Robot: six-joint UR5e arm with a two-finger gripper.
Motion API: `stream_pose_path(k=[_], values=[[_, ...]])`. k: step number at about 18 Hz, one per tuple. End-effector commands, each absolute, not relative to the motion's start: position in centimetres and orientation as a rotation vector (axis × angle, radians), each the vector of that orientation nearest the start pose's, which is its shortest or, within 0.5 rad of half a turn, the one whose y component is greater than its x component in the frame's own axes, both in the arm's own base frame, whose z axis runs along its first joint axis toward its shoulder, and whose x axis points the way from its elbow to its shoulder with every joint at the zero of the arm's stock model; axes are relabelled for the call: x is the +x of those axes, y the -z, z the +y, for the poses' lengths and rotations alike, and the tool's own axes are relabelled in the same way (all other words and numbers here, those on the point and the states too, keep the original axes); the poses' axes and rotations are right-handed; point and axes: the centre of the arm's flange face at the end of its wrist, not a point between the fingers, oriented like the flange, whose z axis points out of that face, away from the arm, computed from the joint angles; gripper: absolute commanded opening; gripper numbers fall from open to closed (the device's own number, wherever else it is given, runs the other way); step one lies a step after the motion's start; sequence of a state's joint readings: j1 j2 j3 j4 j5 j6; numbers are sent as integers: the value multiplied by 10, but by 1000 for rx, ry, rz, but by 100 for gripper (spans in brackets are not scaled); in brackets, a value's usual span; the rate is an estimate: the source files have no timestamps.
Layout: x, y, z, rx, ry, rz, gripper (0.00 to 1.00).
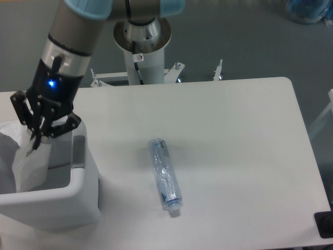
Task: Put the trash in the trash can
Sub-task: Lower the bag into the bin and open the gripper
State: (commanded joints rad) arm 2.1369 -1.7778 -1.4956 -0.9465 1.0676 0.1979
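You can see the gripper [37, 139] pinching the top of the white plastic bag [28, 164], which hangs inside the trash can [62, 200] at the table's [234, 156] left edge. The bottle [165, 176] (cap end nearest you) lies flat mid-table, well apart from the can.

Thin see-through white plastic bag [30, 165] hanging down inside the open top of the trash can [62, 200], a big boxy pale grey bin at the left, slim clear bluish bottle [165, 176] lying flat on its side, apart from the bin
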Motion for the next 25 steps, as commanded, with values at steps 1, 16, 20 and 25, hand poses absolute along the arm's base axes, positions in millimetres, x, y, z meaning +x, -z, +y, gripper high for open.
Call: stream_pose_path(k=[1, 16, 20, 25], values=[[-171, -494, 610, -2473, 363, -297, 16], [-183, -484, 626, -2517, 161, -143, 15], [-169, -490, 630, -2510, 128, -1, 16], [-155, -511, 616, -2484, 112, 13, 99]])
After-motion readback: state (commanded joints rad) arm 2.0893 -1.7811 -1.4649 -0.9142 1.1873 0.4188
